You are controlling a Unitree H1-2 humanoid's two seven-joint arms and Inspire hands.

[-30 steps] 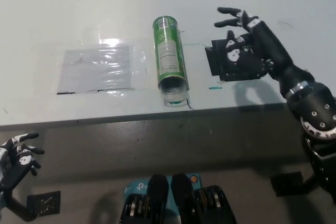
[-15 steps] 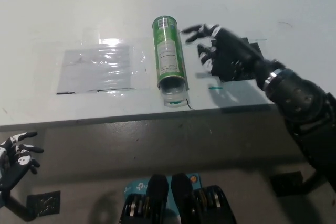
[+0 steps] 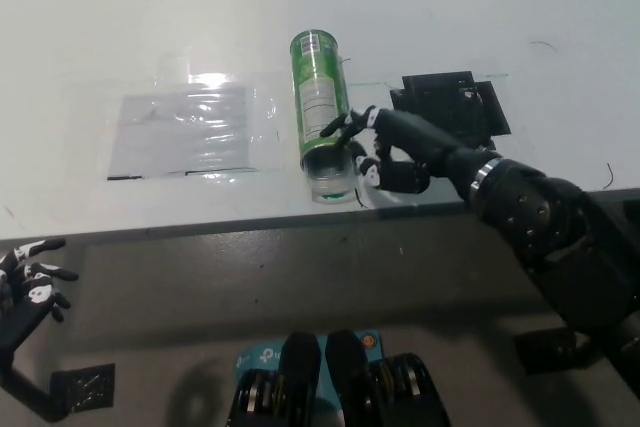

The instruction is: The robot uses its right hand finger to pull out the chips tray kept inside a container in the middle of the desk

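Observation:
A green chips can (image 3: 322,107) lies on its side in the middle of the white desk, its open mouth toward the front edge. A clear tray end (image 3: 331,186) shows at that mouth. My black right hand (image 3: 385,154) is just right of the can's mouth, fingers spread, with one fingertip touching the can's side near the rim. It holds nothing. My white left hand (image 3: 28,282) rests low at the picture's left, below the desk edge, fingers apart.
A clear plastic sheet (image 3: 185,129) lies flat left of the can. A black square patch (image 3: 452,107) sits on the desk behind my right hand. The desk's front edge (image 3: 200,229) runs just below the can's mouth.
My right hand has swung left and toward the front, from over the black patch to the can's open mouth. The left hand has barely moved.

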